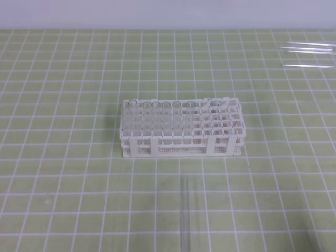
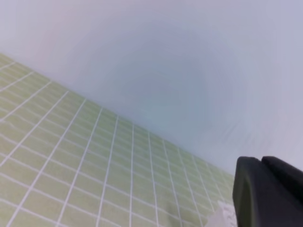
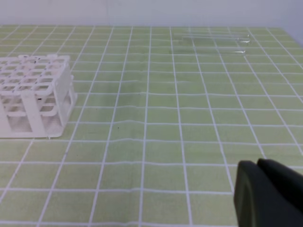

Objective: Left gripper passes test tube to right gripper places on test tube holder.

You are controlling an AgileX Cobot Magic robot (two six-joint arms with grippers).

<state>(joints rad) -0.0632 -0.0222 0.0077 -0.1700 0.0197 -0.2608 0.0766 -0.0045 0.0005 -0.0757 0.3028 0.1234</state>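
Exterior high: test tube holder (image 1: 181,128) at mid-table on the green gridded cloth (image 1: 63,178), several tubes standing in its left rows; one test tube (image 1: 185,215) lying flat near the front edge; spare tubes (image 1: 310,50) toward the far right corner.

Left wrist: left gripper (image 2: 270,194) closed, empty.

Right wrist: right gripper (image 3: 267,194) closed, empty; holder at left.

No readable text, label, brand, number or sign shows in any view; the green cloth (image 1: 63,184) carries only a white grid.
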